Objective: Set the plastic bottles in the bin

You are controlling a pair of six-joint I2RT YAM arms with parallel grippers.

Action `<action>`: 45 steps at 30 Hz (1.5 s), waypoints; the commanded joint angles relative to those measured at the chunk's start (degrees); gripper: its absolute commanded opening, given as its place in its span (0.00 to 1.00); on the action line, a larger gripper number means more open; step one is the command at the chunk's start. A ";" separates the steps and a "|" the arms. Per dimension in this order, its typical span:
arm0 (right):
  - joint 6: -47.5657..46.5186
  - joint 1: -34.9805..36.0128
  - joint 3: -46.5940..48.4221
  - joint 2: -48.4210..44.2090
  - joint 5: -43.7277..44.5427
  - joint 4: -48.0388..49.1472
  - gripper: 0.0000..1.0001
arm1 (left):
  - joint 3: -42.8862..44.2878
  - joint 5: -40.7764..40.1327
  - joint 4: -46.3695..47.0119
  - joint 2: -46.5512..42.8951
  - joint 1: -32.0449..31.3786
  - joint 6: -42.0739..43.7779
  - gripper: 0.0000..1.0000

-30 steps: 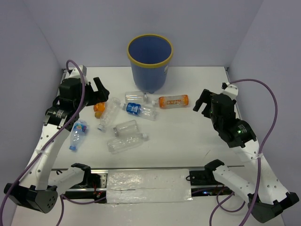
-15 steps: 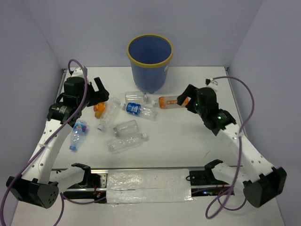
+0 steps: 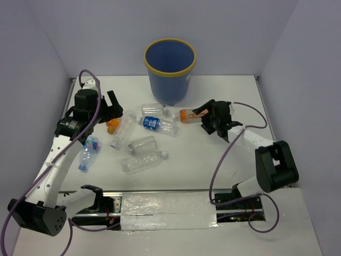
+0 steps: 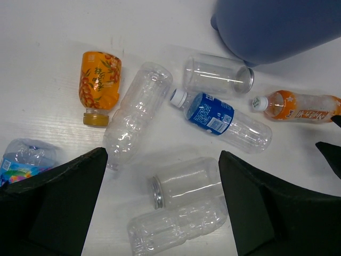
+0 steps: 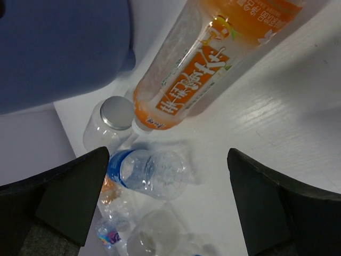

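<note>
The bin [image 3: 170, 69] is blue with a yellow rim; it stands upright at the far side of the white table [image 3: 213, 165], and in these views no bottle shows inside it. The plastic bottles all lie on their sides on the table in front of the bin. A long orange bottle [image 3: 193, 115] lies just to the right of the bin's foot; a short clear bottle [image 3: 152, 109] lies close by the bin's foot too; a bottle with a blue label [image 3: 157, 124] lies just in front of that one. A small orange bottle [image 3: 112, 123] and a long clear bottle [image 3: 123, 128] lie side by side further left; two more clear bottles [image 3: 143, 153] lie nearer the arms; a bottle with a colourful label [image 3: 88, 152] lies far left, apart from the others. The left gripper [image 3: 113, 106] hangs over the small orange bottle; its fingers [image 4: 58, 202] are spread wide and hold nothing. The right gripper [image 3: 216, 119] is at the end of the long orange bottle; its fingers [image 5: 64, 202] are spread wide too, and they hold nothing.
</note>
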 commanded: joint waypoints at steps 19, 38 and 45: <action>12.23 -1.94 13.15 25.58 2.61 6.18 0.80 | 0.92 -2.95 -2.39 -3.55 -0.01 2.54 0.99; -20.96 2.09 22.77 -6.33 26.16 -4.55 0.53 | 0.65 -17.98 -10.46 10.24 2.00 -6.60 0.99; -32.76 9.48 45.54 5.94 30.39 -7.45 0.56 | -0.93 -22.83 -15.22 10.78 6.83 -8.63 0.99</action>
